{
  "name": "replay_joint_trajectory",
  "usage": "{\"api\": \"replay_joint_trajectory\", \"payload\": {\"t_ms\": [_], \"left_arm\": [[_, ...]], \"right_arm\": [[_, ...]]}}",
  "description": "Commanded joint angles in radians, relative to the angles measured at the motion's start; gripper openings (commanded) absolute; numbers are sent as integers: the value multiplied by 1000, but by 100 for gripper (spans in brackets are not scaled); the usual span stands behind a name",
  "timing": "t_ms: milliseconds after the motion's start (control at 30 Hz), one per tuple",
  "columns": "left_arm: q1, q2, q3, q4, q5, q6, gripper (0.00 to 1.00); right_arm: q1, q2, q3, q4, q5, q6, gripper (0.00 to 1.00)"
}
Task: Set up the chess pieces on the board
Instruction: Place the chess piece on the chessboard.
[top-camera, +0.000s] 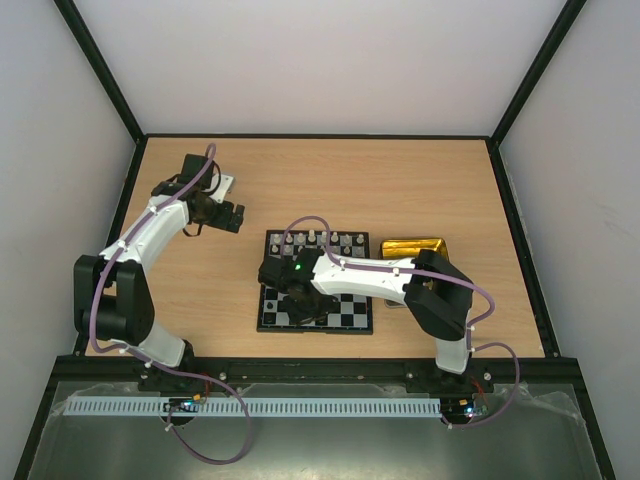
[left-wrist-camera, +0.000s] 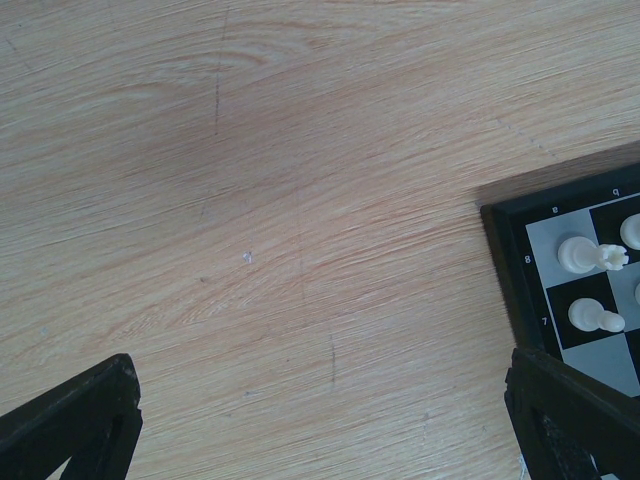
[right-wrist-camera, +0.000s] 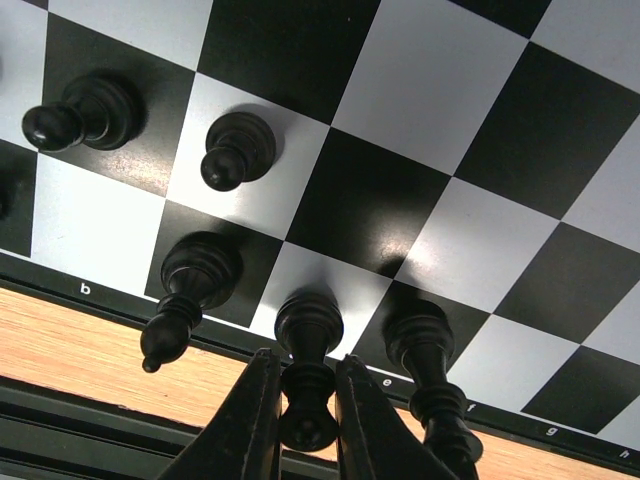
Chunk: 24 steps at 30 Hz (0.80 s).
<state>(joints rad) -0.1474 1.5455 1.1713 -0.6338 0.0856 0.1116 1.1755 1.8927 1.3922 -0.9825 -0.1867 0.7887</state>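
right gripper (right-wrist-camera: 308, 362) pinching a black piece (right-wrist-camera: 308, 320) on the near row of the board (right-wrist-camera: 420, 80)
tiny, light, smooth, likely tippy; take it squarely by the head. left gripper (left-wrist-camera: 320, 360) wide, empty.

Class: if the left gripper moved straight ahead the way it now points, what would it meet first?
Probably the bare table: the open left gripper points down at wood, beside the board corner.

Left end effector (left-wrist-camera: 320, 400) wide, right end effector (right-wrist-camera: 307, 365) narrow
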Motion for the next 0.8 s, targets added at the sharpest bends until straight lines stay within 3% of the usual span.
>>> {"api": "replay_joint_trajectory", "payload": {"t_ms": [0, 767], "left_arm": [[-3, 1, 0, 4, 2, 4, 99], [-3, -4, -2, 3, 6, 3, 99]], "right_arm": [[-5, 9, -11, -2, 1, -6, 14], [-5, 2, -2, -5, 7, 7, 18]]}}
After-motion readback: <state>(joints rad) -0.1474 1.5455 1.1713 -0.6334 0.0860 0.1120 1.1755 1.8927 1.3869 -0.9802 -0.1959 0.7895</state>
